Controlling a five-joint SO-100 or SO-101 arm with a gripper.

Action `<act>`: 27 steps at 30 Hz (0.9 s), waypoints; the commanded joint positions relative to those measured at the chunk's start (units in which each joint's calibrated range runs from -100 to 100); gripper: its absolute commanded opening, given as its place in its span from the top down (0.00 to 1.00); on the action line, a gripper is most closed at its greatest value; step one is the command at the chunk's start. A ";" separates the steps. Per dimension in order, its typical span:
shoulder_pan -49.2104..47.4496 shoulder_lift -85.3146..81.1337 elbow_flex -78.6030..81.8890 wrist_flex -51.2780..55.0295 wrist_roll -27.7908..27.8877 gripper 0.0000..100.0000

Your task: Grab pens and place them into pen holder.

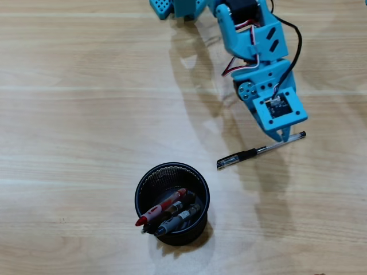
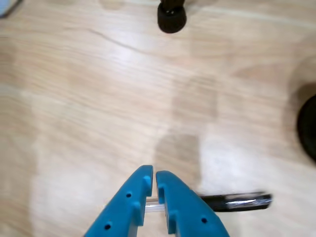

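One clear-barrelled pen with a black cap (image 1: 258, 150) lies slanted on the wooden table, right of centre in the overhead view. My blue gripper (image 1: 281, 137) points down onto its clear end. In the wrist view the gripper (image 2: 154, 175) is shut to a thin slit. The pen (image 2: 237, 201) runs crosswise under the fingertips, its barrel showing through the slit and its black cap sticking out to the right. The black mesh pen holder (image 1: 172, 165) stands lower left of the pen, with a red pen (image 1: 160, 209) and two darker pens (image 1: 182, 217) inside. Its dark edge (image 2: 308, 128) shows at the right of the wrist view.
The arm's blue base (image 1: 172, 7) sits at the table's top edge in the overhead view. A small black round object (image 2: 170, 17) stands on the table at the top of the wrist view. Bare wood lies between the pen and the holder.
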 commanded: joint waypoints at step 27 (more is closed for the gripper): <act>-1.70 1.39 -2.34 19.82 -18.08 0.98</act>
